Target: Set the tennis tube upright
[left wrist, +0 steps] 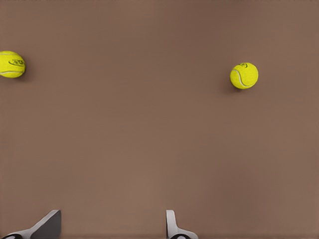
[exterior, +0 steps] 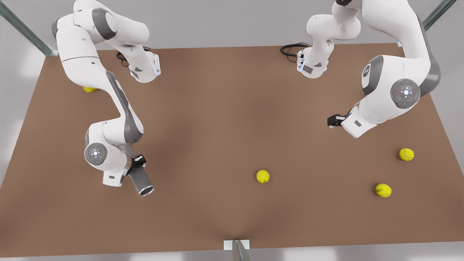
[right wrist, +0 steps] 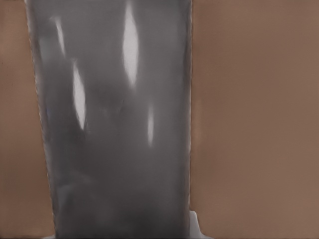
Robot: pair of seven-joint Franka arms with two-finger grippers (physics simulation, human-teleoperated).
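Tube held off the worktop, gripped around its middle

Right gripper (exterior: 137, 164), on the arm at the front view's left, is clamped on the tennis tube (exterior: 142, 181). Forearm angles down, wrist bent. Tube is tilted, shiny rim toward the camera, above the brown worktop (exterior: 224, 127).

Left gripper (exterior: 332, 120), at the front view's right, hangs idle above the worktop, arm folded; left wrist view shows its fingers (left wrist: 47, 225) apart, nothing between.

Right wrist view: grey tube wall with glare streaks, close up. Left wrist view: two tennis balls (left wrist: 244, 75) on bare worktop. Front view adds a central ball (exterior: 262, 176) and one partly behind the arm (exterior: 89, 89).
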